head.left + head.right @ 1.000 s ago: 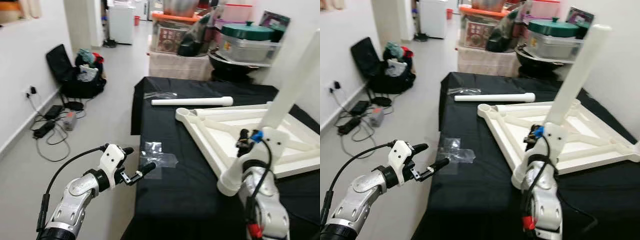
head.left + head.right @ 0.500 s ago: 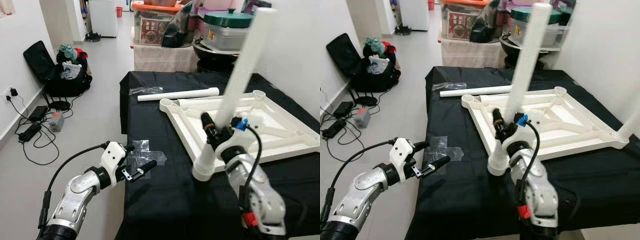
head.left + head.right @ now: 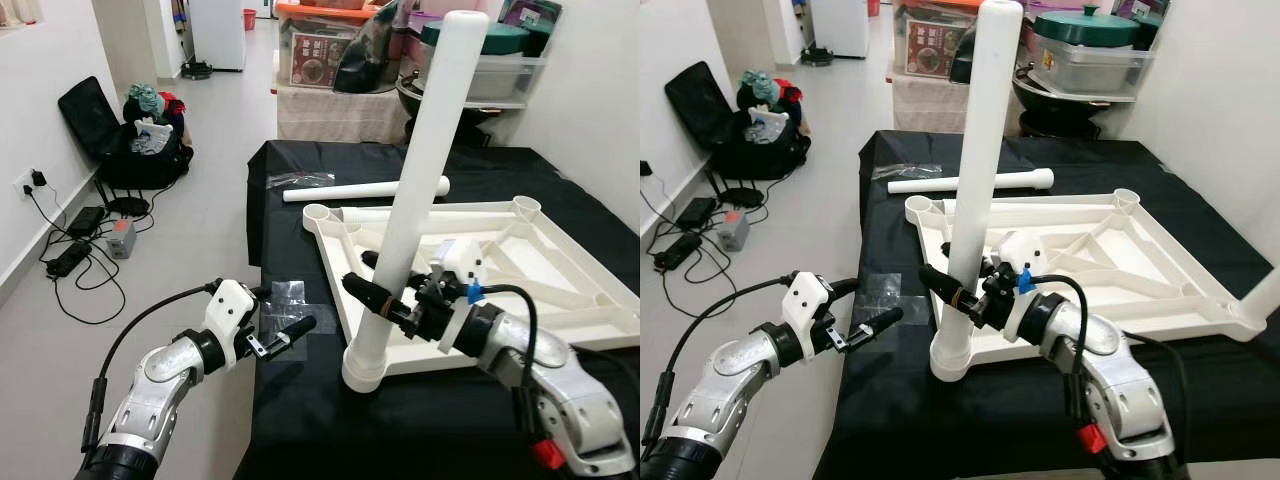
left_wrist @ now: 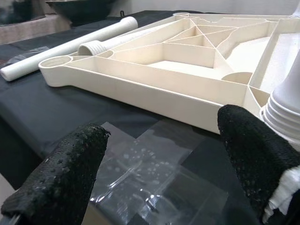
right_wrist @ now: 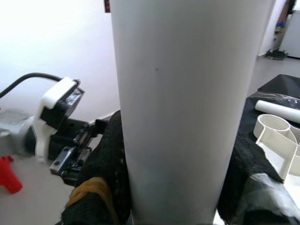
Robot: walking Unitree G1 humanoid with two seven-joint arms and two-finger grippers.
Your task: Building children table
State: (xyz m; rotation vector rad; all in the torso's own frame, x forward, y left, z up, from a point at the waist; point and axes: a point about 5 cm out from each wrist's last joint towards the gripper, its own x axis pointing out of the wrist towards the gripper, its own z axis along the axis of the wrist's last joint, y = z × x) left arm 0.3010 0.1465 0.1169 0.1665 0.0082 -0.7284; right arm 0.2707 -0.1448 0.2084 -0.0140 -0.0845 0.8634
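A white tabletop frame [image 3: 470,209] lies upside down on the black-covered table [image 3: 310,425]. One white leg [image 3: 425,170] stands nearly upright, with its foot in the frame's near-left corner socket [image 3: 363,368]. My right gripper [image 3: 368,278] is shut on this leg low down, and its black fingers [image 5: 107,164] press on both sides. A second white leg [image 3: 340,190] lies loose at the table's far side. At the table's left edge my left gripper [image 3: 283,308] hovers open over strips of clear tape, holding nothing.
A black bag of clothes [image 3: 140,140] and cables with a power strip [image 3: 80,250] lie on the floor at left. Storage boxes and pots [image 3: 340,60] stand behind the table. More clear plastic [image 3: 300,180] lies near the loose leg. A white wall runs along the right.
The view has shifted. The held leg has gone from leaning right to nearly upright, and my right arm has swung round to reach it from the right. The left gripper stays open at the edge.
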